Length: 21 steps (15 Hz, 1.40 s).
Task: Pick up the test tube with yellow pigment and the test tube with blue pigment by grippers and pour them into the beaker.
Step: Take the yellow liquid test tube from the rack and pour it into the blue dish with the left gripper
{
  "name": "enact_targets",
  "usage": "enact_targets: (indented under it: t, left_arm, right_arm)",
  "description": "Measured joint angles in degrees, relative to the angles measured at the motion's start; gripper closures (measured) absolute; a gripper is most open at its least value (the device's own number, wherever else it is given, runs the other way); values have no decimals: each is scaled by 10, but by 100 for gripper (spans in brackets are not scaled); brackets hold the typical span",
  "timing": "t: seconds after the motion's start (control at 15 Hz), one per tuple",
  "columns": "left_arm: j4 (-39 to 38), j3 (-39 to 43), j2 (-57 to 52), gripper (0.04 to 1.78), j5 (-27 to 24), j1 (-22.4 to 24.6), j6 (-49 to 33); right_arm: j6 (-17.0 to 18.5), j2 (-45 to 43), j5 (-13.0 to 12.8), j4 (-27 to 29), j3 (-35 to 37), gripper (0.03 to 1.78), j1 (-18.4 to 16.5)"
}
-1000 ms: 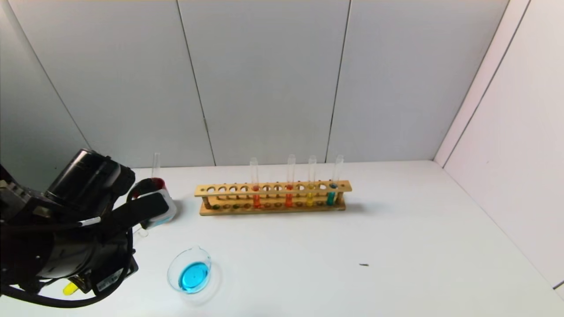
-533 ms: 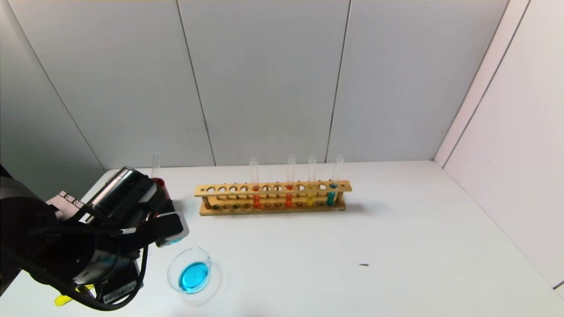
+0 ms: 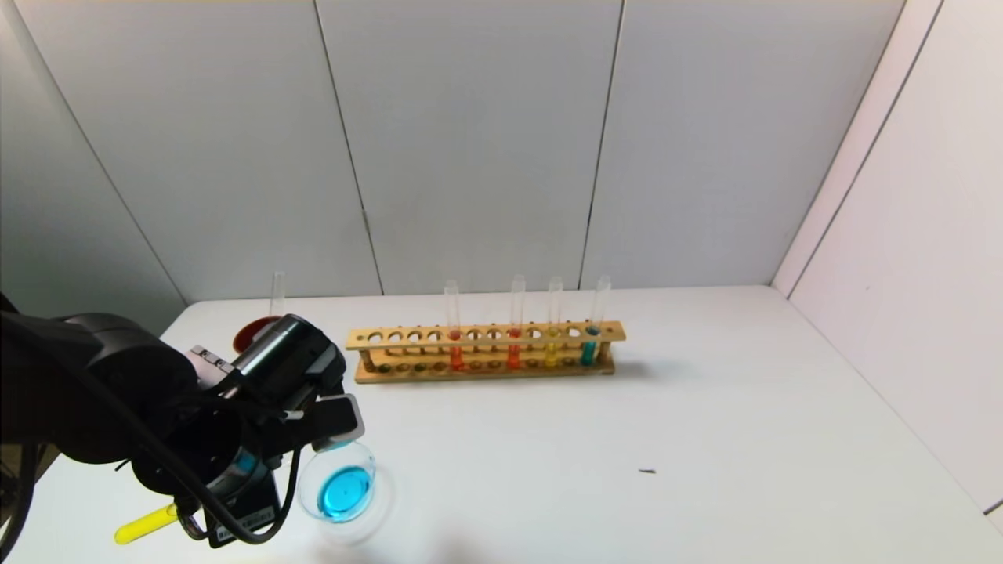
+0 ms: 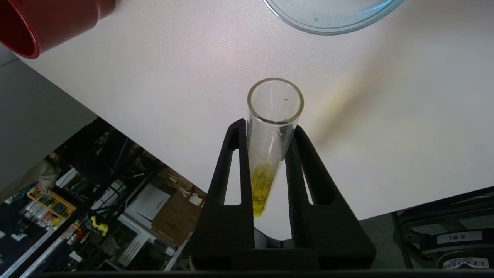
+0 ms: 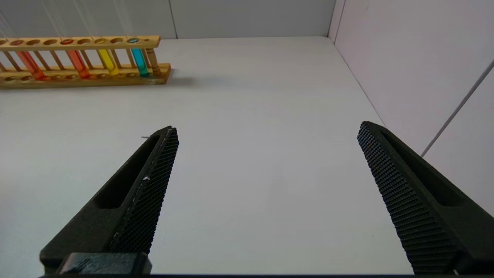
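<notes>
Two black fingers of the left gripper squeeze the test tube with yellow pigment, now nearer the beaker than before. Blue liquid sits in the beaker. Four tubes stand in the wooden rack. The right gripper hangs wide open, holding nothing.

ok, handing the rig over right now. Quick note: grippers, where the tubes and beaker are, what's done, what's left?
Left gripper: shut on the yellow tube, tilted beside the beaker, mouth short of its rim.
Right gripper: open, empty, over bare table.
Beaker already holds blue liquid. No yellow poured yet.
Rack holds two orange-red tubes, a second yellow and a teal one; red cup behind the left arm.
Left: tip the yellow into the beaker.
</notes>
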Motion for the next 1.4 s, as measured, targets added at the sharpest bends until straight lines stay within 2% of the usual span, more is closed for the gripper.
enact_targets:
  t: [0.33, 0.73, 1.13, 1.4]
  left_arm:
    - [44, -23, 38, 152, 13, -3, 7]
    - [55, -47, 81, 152, 35, -15, 8]
    - [153, -108, 112, 152, 56, -18, 8]
    - [163, -133, 140, 152, 61, -33, 3]
  right_arm:
    - [0, 0, 0, 0, 0, 11, 0]
    - [0, 0, 0, 0, 0, 11, 0]
    - [0, 0, 0, 0, 0, 11, 0]
    - [0, 0, 0, 0, 0, 11, 0]
